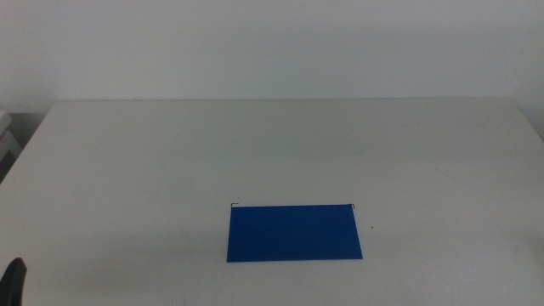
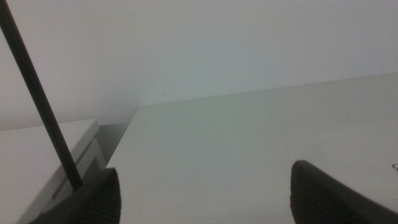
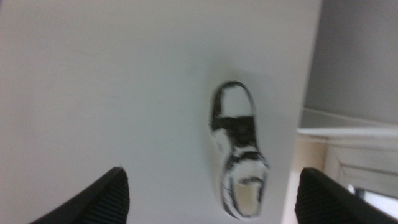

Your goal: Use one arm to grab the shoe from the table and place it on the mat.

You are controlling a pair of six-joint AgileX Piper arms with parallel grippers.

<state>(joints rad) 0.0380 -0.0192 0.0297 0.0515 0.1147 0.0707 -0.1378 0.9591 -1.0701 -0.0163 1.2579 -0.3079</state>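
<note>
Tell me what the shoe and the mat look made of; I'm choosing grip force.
The shoe looks like smooth synthetic leather, white with black patches, lying near the table edge; the right wrist view is too blurred to be sure. The mat looks like a thin flat sheet, perhaps foam or plastic: even deep blue, matte, no glare. The open right gripper hovers near the shoe.

Smooth matt off-white table (image 1: 170, 161), flat thin mat (image 1: 294, 232) in plain deep blue with a dull finish, white and black shoe (image 3: 237, 149) below the right jaws, soft-looking top, smooth white sole, dark matt jaws with fine ridges
</note>
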